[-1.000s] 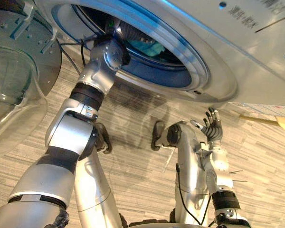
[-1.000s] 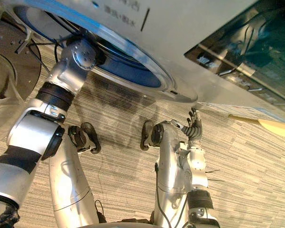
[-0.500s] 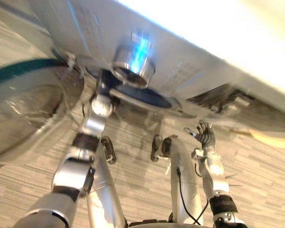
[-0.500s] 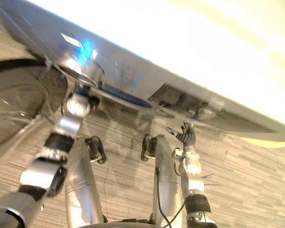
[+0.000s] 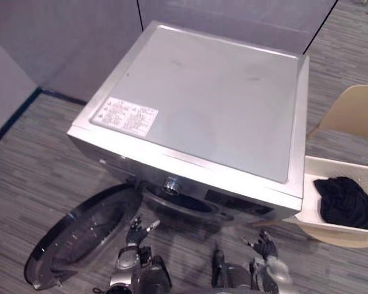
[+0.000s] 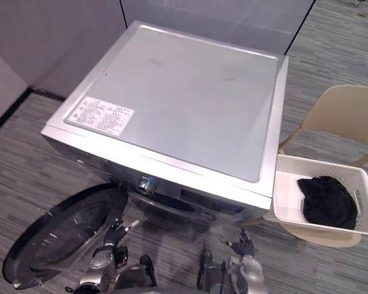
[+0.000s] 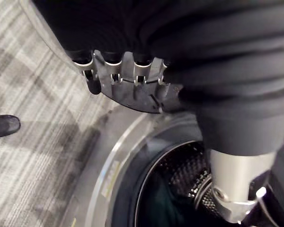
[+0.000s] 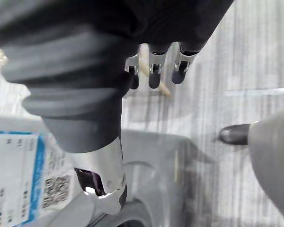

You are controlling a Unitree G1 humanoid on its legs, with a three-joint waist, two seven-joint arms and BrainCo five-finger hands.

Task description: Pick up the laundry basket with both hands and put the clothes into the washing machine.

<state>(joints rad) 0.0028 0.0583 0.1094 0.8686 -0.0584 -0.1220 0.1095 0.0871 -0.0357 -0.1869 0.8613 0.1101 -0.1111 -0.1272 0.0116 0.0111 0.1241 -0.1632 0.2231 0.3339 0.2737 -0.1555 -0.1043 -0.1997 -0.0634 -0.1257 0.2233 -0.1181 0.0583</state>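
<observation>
A white rectangular plastic laundry basket [image 6: 286,197] is seen resting on the seat of a beige plastic chair [image 6: 340,113], to the robot's right of a silver-grey front-loading washing machine [image 6: 178,104]. The basket's mouth is turned upward and its long axis is laid across the view, one short end just beside the machine's right front corner. A heap of black clothes [image 6: 326,201] is contained in it, toward the end away from the machine. The machine's round dark-glass door [image 6: 61,236] is swung wide open to the left, low over the grey striped floor [image 6: 24,147]. The left hand [image 6: 115,234] is held beside that door with fingers spread loosely and nothing in them; the perforated drum [image 7: 180,179] is shown past it. The right hand [image 6: 242,246] is raised below the machine's front, fingers relaxed and empty, well apart from the basket.
</observation>
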